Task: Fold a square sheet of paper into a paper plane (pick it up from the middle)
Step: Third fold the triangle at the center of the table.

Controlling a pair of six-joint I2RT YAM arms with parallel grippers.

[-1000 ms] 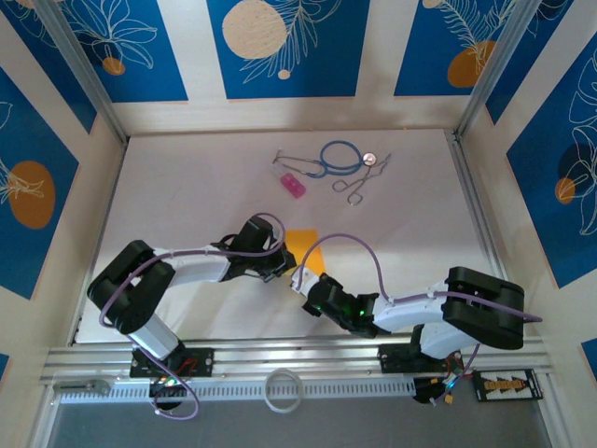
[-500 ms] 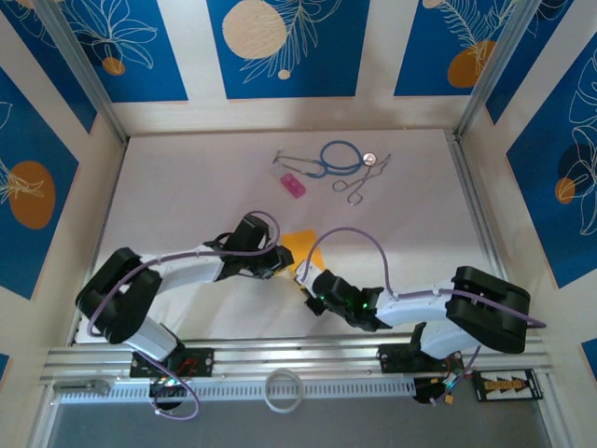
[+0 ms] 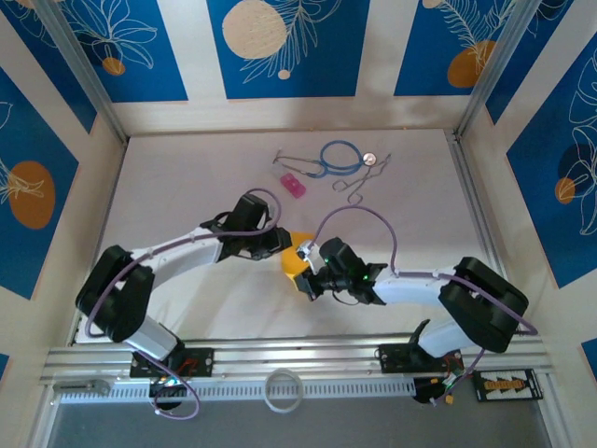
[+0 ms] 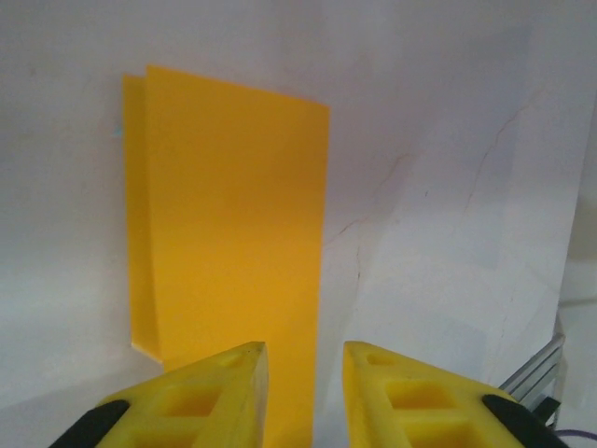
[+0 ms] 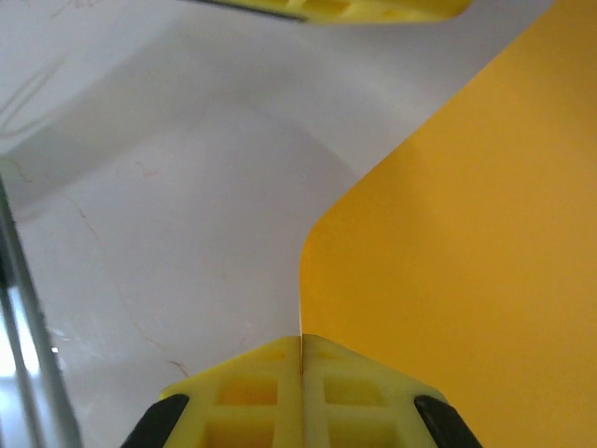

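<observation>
Smack in the middle of the white table (image 3: 187,187), the square sheet of paper (image 3: 295,263) sits folded double, layers a bit offset. The left gripper (image 3: 283,245) is at its 10 o'clock, jaws slightly apart with the paper's edge running into the gap. The right gripper (image 3: 306,273), at 5 o'clock, has jaws pressed together, pinching the sheet's edge. A small pink block (image 3: 294,185) lies well apart at 12 o'clock.
</observation>
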